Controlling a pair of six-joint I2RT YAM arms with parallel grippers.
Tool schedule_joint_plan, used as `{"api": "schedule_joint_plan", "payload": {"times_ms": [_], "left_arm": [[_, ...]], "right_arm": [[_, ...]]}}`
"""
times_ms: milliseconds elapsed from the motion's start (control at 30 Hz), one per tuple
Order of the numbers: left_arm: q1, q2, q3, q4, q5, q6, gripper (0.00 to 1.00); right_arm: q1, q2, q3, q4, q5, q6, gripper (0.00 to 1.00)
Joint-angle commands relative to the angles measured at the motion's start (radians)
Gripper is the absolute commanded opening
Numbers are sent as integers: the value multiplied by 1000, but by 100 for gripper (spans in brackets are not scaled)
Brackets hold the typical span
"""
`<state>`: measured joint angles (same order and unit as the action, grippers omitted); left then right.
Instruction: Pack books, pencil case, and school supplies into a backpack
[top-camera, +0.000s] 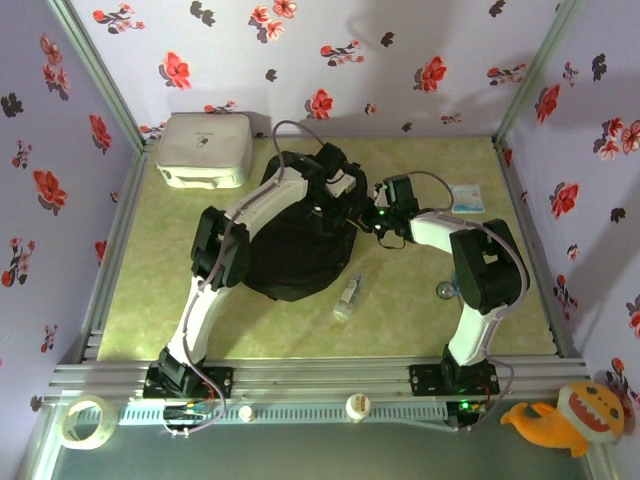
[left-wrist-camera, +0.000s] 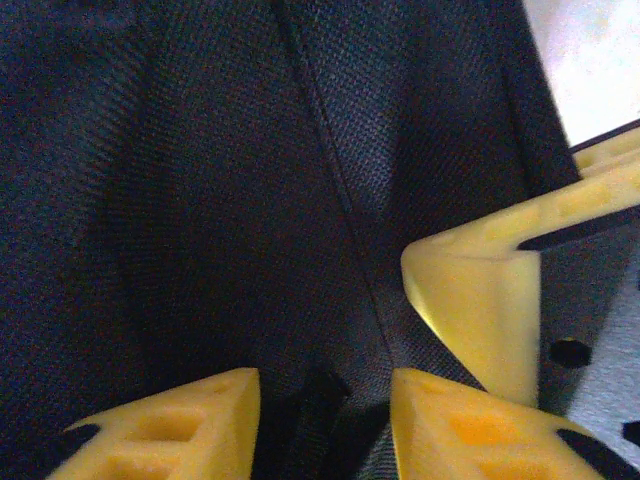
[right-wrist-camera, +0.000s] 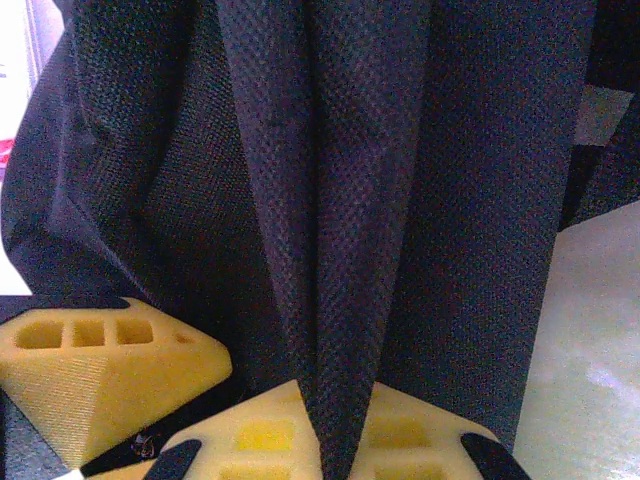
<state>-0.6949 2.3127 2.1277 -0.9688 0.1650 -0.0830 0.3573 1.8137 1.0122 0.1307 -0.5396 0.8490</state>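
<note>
The black fabric backpack (top-camera: 285, 255) lies in the middle of the green table. My right gripper (top-camera: 378, 218) is at its far right edge, shut on a raised fold of the black cloth (right-wrist-camera: 345, 250), which runs down between its yellow fingers (right-wrist-camera: 250, 440). My left gripper (top-camera: 350, 198) hangs just beside it over the same edge. Its yellow fingers (left-wrist-camera: 170, 430) stand apart, with a dark strip of the bag (left-wrist-camera: 320, 400) in the gap and space on both sides. One right finger (left-wrist-camera: 480, 300) shows close by. The books and the pencil case are out of view.
A white rounded box (top-camera: 203, 150) stands at the back left. A small white-blue packet (top-camera: 466, 197) lies at the back right. A small pale bottle (top-camera: 347, 298) and a little round thing (top-camera: 443, 291) lie in front of the bag. Floral walls close three sides.
</note>
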Motion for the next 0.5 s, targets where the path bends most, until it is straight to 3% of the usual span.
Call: {"api": "schedule_joint_plan", "payload": {"times_ms": [0, 300, 467], "left_arm": [[-8, 39, 18, -84, -23, 39, 35], [-9, 54, 29, -63, -71, 6, 21], [-9, 32, 21, -26, -71, -18, 3]], "right_arm": [[19, -32, -5, 8, -42, 4, 5], [19, -36, -10, 18, -43, 12, 5], [19, -36, -20, 16, -33, 10, 5]]}}
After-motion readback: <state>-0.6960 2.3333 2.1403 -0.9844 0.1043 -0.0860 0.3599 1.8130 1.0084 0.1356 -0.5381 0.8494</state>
